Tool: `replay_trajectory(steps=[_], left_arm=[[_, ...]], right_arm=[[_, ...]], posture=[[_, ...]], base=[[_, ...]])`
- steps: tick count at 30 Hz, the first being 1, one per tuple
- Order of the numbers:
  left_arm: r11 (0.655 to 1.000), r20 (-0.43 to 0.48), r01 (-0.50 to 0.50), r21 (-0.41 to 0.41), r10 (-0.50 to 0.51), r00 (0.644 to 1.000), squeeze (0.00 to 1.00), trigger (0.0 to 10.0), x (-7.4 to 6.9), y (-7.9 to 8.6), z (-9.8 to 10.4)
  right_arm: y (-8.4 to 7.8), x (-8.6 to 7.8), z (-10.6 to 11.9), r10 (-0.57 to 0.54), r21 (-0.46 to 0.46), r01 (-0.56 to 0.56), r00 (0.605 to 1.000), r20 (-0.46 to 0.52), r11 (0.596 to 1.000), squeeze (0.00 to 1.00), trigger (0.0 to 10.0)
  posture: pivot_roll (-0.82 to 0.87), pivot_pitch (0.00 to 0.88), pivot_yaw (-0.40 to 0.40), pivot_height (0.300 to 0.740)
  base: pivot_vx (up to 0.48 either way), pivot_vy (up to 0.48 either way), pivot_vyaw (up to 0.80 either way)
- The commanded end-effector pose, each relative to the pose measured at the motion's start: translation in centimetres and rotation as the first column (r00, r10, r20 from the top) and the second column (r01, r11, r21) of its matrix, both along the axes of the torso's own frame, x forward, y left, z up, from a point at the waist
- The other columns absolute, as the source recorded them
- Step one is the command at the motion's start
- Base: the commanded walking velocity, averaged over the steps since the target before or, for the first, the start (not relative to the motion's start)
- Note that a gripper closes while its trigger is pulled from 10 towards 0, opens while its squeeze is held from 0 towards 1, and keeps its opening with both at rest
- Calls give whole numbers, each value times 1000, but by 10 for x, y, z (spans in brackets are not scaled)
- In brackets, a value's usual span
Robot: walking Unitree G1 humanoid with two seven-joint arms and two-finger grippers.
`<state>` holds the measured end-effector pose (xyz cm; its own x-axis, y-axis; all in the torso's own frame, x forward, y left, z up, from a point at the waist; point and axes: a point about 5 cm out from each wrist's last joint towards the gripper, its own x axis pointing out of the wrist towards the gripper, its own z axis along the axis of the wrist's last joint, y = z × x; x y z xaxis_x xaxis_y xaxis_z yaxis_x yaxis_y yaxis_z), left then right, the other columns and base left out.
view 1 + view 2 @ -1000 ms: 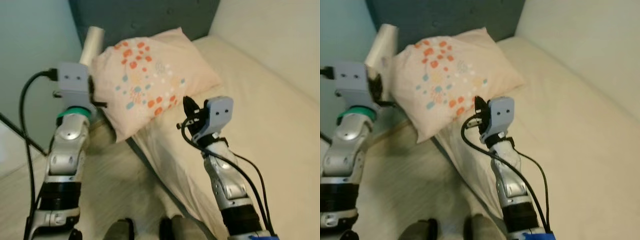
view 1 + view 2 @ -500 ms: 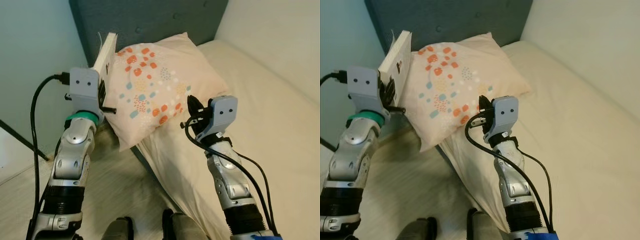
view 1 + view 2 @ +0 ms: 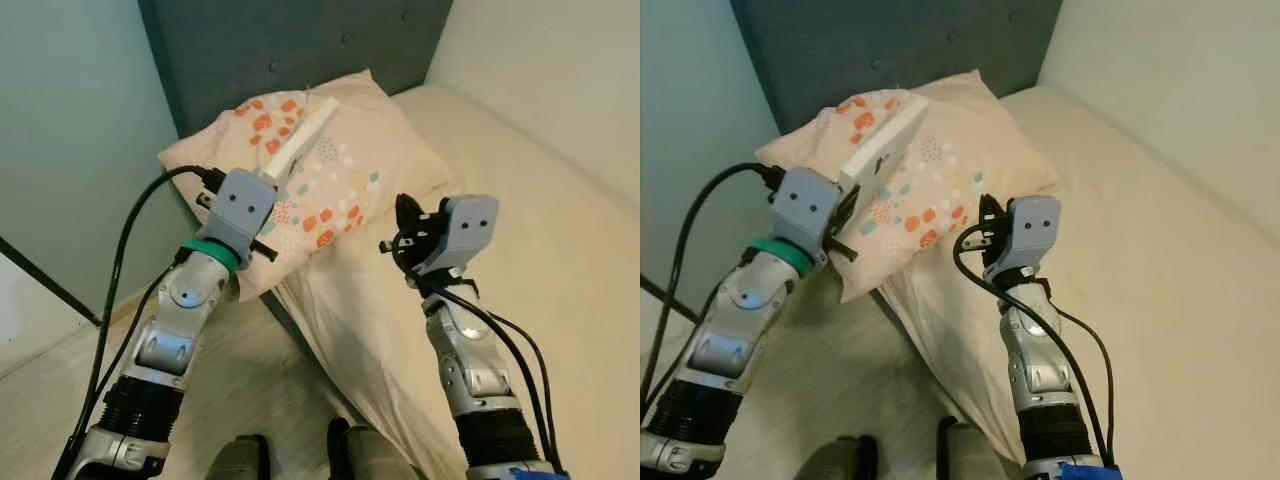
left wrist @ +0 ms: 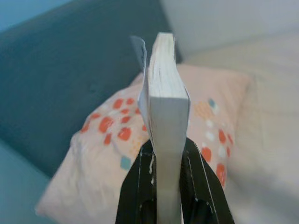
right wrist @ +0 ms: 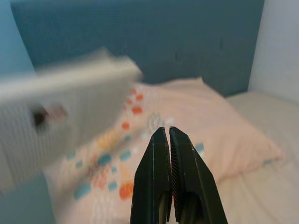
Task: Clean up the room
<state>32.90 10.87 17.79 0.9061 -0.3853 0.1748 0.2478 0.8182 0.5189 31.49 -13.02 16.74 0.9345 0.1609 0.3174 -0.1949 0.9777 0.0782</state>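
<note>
Your left gripper (image 4: 170,161) is clamped on a white book (image 4: 164,116), both black fingers (image 4: 135,182) pressed flat to its covers, the spine end toward the wrist camera and the page edge pointing away. The book hangs tilted above the middle of the patterned pillow (image 3: 345,170); you cannot tell whether it touches the fabric.

Your right gripper (image 5: 169,140) is pinched closed with nothing in it, raised just off the pillow's near right edge, over the cream mattress (image 3: 540,230).

The pillow overhangs the mattress's near left edge, above the pale floor (image 3: 270,380). On the pillow's right the mattress runs open and bare up to the white wall (image 3: 560,70). Behind the pillow stands the dark blue headboard (image 3: 870,50), and to its left the light blue wall (image 3: 70,130) closes in.
</note>
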Motion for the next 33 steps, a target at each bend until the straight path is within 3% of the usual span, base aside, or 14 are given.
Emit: replay_trajectory(steps=[1,3,5,10,12,14,18,22,29,33], left_arm=[[996,65,45,74,-50,997,0,10000,-1,-12,0],[986,101,68,150,-84,991,0,10000,3,-24,-5],[983,120,63,170,-85,989,0,10000,8,-29,-6],[979,155,40,199,-72,985,0,10000,13,-31,-4],[962,195,26,271,-81,977,0,10000,18,-34,-7],[962,195,26,271,-81,977,0,10000,18,-34,-7],[918,215,42,394,-136,967,0,10000,22,-42,-20],[885,242,65,461,-196,950,0,10000,21,-53,-28],[859,294,77,506,-256,921,0,10000,18,-66,-31],[856,362,34,516,-254,897,0,10000,22,-83,-26]], right_arm=[[-3,0,9,-22,20,22,999,23,1000,0,10000],[-14,0,23,-81,46,78,995,65,996,0,10000],[-21,-1,33,-111,51,107,990,90,993,0,10000],[-25,-2,36,-121,48,117,988,97,992,0,10000],[-30,-5,36,-133,42,130,987,92,991,0,10000],[-30,-5,36,-133,42,130,987,92,991,0,10000],[-38,-13,35,-190,45,187,979,72,981,0,10000],[-50,-18,40,-275,36,273,959,71,961,0,10000],[-57,-22,45,-309,28,308,948,70,951,0,10000],[-57,-26,46,-306,17,305,950,61,952,0,10000]], posture=[[-74,160,36,740],[-90,201,55,740],[-100,225,62,740],[-117,271,69,740],[-130,299,72,740],[-130,299,72,740],[-172,367,76,740],[-207,411,75,740],[-230,427,71,740],[-272,441,70,740]], base=[[0,0,0],[0,0,0],[0,0,0],[0,0,0],[0,0,0],[0,0,0],[0,0,0],[0,0,0],[0,0,0],[0,0,0]])
